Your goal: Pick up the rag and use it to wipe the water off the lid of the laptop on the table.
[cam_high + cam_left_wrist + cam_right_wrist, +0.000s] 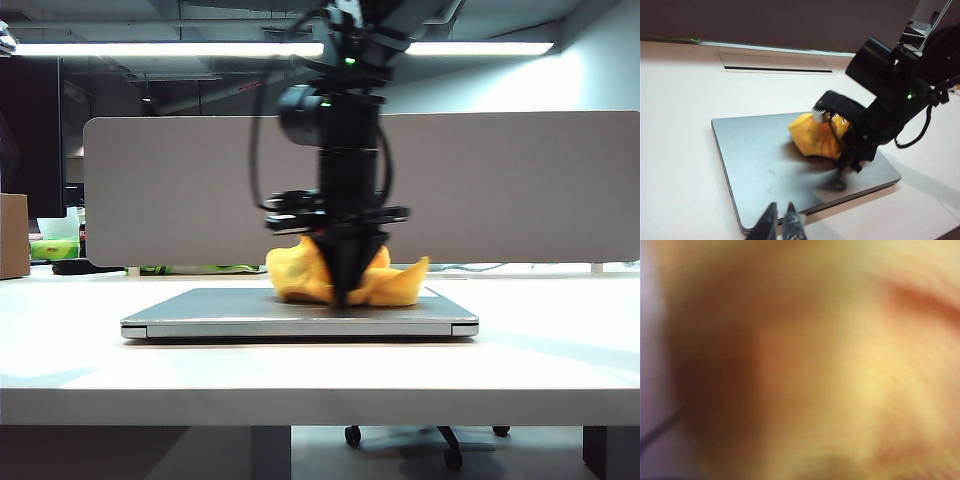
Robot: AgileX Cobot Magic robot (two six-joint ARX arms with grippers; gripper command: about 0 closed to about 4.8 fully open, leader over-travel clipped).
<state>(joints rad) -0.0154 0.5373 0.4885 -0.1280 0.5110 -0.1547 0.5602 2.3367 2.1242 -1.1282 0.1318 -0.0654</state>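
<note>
Yellow-orange rag (300, 270), silver-grey laptop (240, 312), white table (300, 375), black right tool (343, 295)

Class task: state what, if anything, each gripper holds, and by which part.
The right gripper pinches the rag near its bunched middle, pressed onto the lid. The left gripper holds nothing.

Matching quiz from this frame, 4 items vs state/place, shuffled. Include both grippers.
Things:
1. rag
2. laptop
3. right gripper
4. left gripper

States or places:
A. lies shut and flat on the white table
B. hangs apart from the work, near the laptop's front edge, fingers almost together, holding nothing
C. bunched on the lid, yellow-orange
D. points down onto the lid, shut on the cloth

Pairs: 1-C, 2-A, 3-D, 4-B
</note>
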